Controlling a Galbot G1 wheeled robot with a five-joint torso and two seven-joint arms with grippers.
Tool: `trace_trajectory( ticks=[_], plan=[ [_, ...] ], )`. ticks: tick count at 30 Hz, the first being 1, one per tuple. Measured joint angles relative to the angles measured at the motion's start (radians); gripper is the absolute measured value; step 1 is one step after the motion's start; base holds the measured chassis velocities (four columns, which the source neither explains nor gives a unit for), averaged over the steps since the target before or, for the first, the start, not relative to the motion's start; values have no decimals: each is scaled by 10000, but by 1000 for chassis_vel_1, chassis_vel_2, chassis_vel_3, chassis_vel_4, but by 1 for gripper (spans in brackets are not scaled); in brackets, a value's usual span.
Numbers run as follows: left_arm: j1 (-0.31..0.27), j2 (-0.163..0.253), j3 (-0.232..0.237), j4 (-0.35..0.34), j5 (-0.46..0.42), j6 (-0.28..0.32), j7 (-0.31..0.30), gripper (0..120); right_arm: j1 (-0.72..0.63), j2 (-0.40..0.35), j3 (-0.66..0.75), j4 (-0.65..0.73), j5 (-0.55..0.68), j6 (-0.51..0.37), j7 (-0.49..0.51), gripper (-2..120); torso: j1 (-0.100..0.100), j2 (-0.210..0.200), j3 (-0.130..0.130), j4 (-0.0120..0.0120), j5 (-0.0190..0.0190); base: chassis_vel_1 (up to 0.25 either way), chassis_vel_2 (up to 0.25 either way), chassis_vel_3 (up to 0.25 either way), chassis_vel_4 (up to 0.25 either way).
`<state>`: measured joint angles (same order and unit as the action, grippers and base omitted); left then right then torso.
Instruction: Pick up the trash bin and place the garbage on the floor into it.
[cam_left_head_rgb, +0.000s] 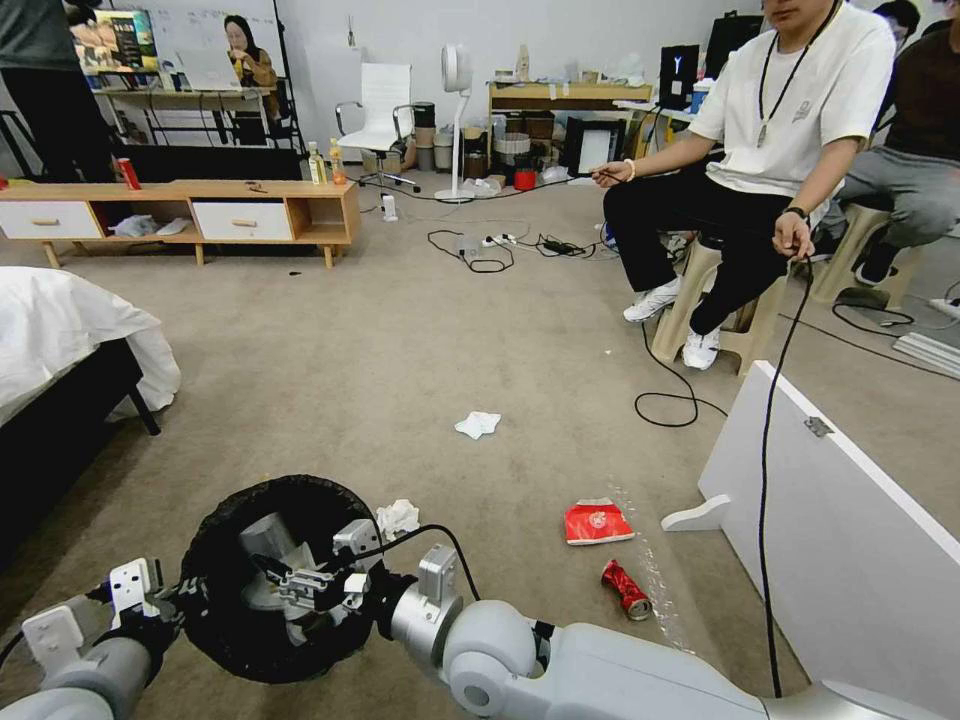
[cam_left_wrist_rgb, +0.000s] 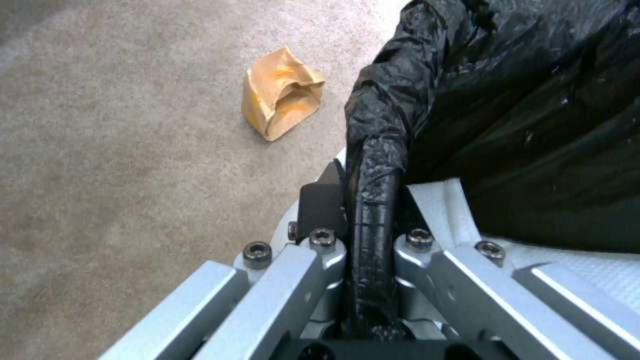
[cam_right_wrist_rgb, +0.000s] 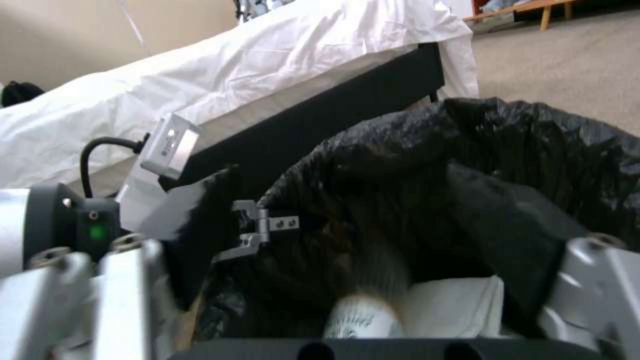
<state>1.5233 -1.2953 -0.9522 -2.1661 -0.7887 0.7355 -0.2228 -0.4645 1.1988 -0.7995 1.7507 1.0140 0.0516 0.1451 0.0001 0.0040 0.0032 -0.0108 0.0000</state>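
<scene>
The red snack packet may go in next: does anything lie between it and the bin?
Only a crumpled tissue, close beside the bin on the side toward the snack packet; beyond it, bare carpet reaches the packet. The crushed can lies off that line. The left gripper grips the bin's rim.

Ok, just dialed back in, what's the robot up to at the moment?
It is holding the trash bin off to its lower left, the left gripper pinched on the bag-lined rim. The right gripper is over the bin's mouth, open, with white paper below it inside. On the carpet lie a crumpled tissue beside the bin, another tissue farther out, a red snack packet, a crushed red can and a brown paper bag.
</scene>
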Motion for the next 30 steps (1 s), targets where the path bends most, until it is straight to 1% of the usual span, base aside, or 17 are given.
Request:
trace_trajectory(
  ticks=[2,9,12,14,15,17,18,21,22,24,25,26,27,28,30],
  plan=[
    [20,-1,-1,1,0,0,2,3,-3,-4,48,76,0,1,15,97,0,0,0,0,0,0,0,0,0],
    [62,-17,-23,-14,3,0,5,3,-7,5,317,232,12,1,80,100,0,0,0,0,0,0,0,0,0],
    [86,-21,-33,-45,7,0,6,3,-14,50,738,415,20,0,125,100,0,0,0,0,0,0,0,0,0],
    [89,-22,-52,-62,7,0,9,3,31,168,1476,673,100,-12,137,100,0,0,1,0,0,0,0,0,0],
    [89,-22,-52,-62,7,0,9,3,31,168,1476,673,100,-12,137,100,0,0,1,0,0,0,0,0,0],
    [110,-22,-72,-89,7,0,9,3,200,254,2410,897,220,-24,110,100,0,0,1,2,0,0,0,0,0],
    [110,-22,-72,-89,7,0,9,3,200,254,2410,897,220,-24,110,100,0,0,1,2,0,0,0,0,0],
    [157,-46,-100,-145,29,0,11,3,458,113,3873,1206,402,-17,-80,100,0,0,0,2,1,0,0,0,0],
    [157,-46,-100,-145,29,0,11,3,458,113,3873,1206,402,-17,-80,100,0,0,0,2,1,0,0,0,0],
    [211,-77,-140,-186,65,0,12,3,491,-205,4819,1487,623,-15,-132,100,0,0,0,-1,1,0,0,0,0],
    [211,-77,-140,-186,65,0,12,3,491,-205,4819,1487,623,-15,-132,100,0,0,0,-1,1,0,0,0,0],
    [247,-85,-186,-222,77,0,13,3,388,-505,5490,1712,745,-37,-140,100,0,-1,1,0,2,0,0,0,0],
    [247,-85,-186,-222,77,0,13,3,388,-505,5490,1712,745,-37,-140,100,0,-1,1,0,2,0,0,0,0],
    [278,-92,-242,-278,83,0,15,3,217,-855,6162,1947,823,-59,-129,100,0,0,0,4,2,0,0,0,0],
    [302,-111,-310,-352,100,0,20,3,-260,-1517,7255,2383,764,-280,-16,100,0,-1,1,0,6,0,0,0,0]
  ],
)
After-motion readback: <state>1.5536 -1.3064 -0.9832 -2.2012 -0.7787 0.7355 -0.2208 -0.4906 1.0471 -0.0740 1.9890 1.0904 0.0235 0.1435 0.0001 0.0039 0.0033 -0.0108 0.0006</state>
